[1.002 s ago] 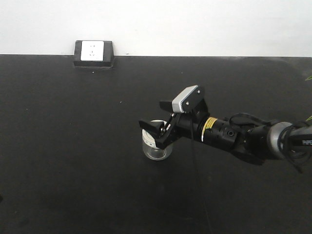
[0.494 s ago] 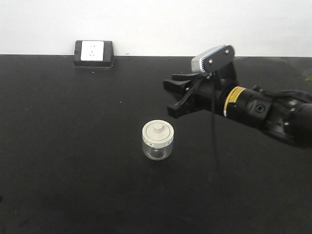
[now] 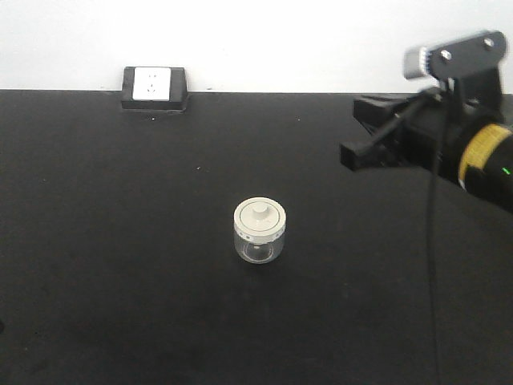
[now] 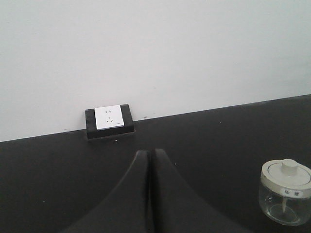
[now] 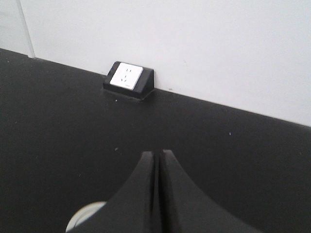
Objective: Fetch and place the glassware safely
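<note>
Seemingly the jar (image 3: 260, 233) is already set down: it stands upright and lidded, alone mid-table (image 3: 120, 241). The right gripper (image 5: 158, 154) hangs well apart from it, up and to the side, fingers pressed together on nothing. The left gripper (image 4: 148, 153) is likewise closed and empty. Any further grasp would call for opening first, then straddling the glass gently below the lid.

Surface: black matte table (image 3: 120, 241), meeting a white wall along its far edge
Centre: clear glass jar (image 3: 260, 232) with a cream-white knobbed lid, standing upright
Far left edge: black socket block (image 3: 154, 87) with a white faceplate, against the wall
</note>
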